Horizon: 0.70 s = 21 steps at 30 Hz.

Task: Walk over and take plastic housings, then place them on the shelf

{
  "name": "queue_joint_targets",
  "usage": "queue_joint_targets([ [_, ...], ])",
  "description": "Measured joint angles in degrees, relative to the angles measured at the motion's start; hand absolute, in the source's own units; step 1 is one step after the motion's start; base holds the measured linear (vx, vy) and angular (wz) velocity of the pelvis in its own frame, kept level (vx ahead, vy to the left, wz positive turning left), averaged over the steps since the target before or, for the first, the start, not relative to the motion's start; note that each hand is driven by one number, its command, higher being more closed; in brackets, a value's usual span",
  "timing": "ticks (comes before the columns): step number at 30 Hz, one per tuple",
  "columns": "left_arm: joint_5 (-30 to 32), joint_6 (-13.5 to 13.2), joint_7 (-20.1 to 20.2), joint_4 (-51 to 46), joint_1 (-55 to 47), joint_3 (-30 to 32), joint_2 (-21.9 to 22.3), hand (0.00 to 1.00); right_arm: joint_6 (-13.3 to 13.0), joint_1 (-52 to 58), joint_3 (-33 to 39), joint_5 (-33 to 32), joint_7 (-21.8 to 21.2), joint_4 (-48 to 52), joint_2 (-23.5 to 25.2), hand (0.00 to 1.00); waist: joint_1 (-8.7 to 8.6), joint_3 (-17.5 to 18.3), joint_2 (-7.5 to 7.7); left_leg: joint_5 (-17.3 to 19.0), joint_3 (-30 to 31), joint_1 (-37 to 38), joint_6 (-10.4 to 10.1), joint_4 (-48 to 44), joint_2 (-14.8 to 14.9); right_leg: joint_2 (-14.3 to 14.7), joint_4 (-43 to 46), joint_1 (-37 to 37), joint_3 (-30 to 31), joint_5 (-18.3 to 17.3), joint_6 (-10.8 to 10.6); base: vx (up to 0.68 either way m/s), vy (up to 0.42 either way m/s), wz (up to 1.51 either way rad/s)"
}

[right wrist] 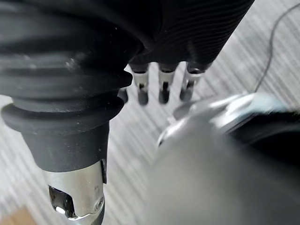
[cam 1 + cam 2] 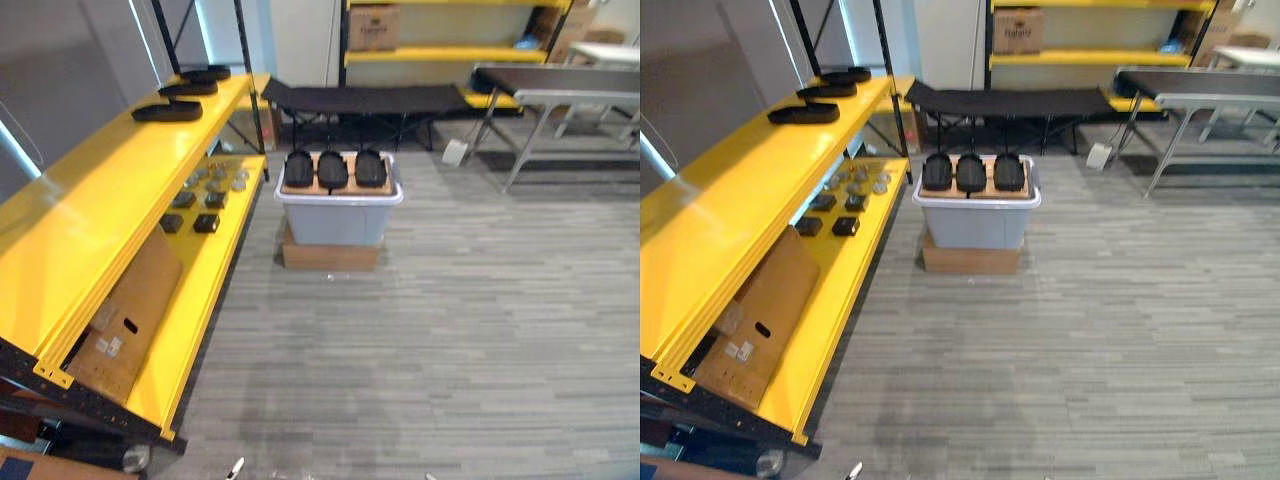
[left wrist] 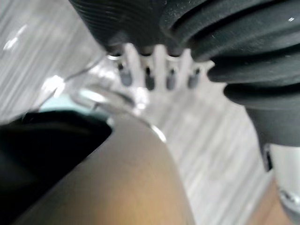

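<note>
Left eye view: yellow shelf [image 2: 100, 190] runs along the robot's left side. Three black shelf housings [image 2: 167, 111] lie in a row at the far end of its top level, apart from one another. The lower level carries small dark blocks [image 2: 206, 223] and round silvery parts [image 2: 215, 180] toward the far end, with a flat carton [image 2: 125, 320] leaning under the top level nearer the robot. Ahead, well apart from the robot, a grey bin [image 2: 340, 220] stands on a low brown box [image 2: 330, 257], just beside the shelf's far end. A brown board [image 2: 350, 187] caps the bin, and three more black housings [image 2: 332, 168] lie on it side by side. Right eye view: a black cot [image 2: 1005, 98] stands behind the bin and a grey table [image 2: 1200, 85] is off to the right. A second yellow rack [image 2: 1090, 55] at the back holds a carton [image 2: 1018, 30]. Grey plank floor [image 2: 1090, 340] lies between robot and bin. Left wrist view: left hand [image 3: 149, 70] hangs over the floor, fingers straight and slightly spread, holding nothing. Right wrist view: right hand [image 1: 162, 86] likewise has straight fingers, apart and empty, with the floor past them.
</note>
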<state>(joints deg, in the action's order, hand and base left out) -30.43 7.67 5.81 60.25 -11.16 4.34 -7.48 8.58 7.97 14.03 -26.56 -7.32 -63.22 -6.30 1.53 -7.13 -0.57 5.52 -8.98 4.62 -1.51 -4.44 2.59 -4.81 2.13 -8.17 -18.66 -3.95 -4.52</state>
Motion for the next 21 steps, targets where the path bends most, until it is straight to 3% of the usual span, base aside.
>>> queue_joint_targets([
  [7, -0.26, 0.70, 0.06, 1.62, 1.05, -0.10, -0.03, 0.00, -1.05, -2.11, 1.10, -0.31, 0.29, -0.24, 1.22, 0.00, -0.53, -1.46, 0.48, -2.79, -0.16, 6.14, -0.44, 8.55, -1.65, -0.54, -1.93, -3.19, -0.58, 0.84, -0.89, 0.07, 0.031, 0.03],
  [13, -0.97, 1.17, 0.58, 1.63, 1.44, -0.14, -1.15, 0.00, -0.76, -4.42, 1.21, -2.45, 1.06, -0.28, 2.82, 0.00, -0.50, -2.50, 1.82, -2.87, -0.36, 7.39, -0.50, 8.98, -2.24, -1.19, -2.00, -4.28, -1.36, 0.99, -1.71, 0.02, 0.012, 0.02],
  [21, -0.98, 1.11, 0.08, 1.71, 1.92, -0.74, -1.12, 0.00, -1.00, -5.29, 1.70, 2.22, 1.19, -0.26, 3.14, 0.00, -0.59, -3.54, 1.40, -3.46, -0.73, 7.51, 0.13, 9.46, -3.43, -2.34, -2.00, -4.43, -1.55, 1.39, -2.40, -0.07, 0.026, -0.02],
])
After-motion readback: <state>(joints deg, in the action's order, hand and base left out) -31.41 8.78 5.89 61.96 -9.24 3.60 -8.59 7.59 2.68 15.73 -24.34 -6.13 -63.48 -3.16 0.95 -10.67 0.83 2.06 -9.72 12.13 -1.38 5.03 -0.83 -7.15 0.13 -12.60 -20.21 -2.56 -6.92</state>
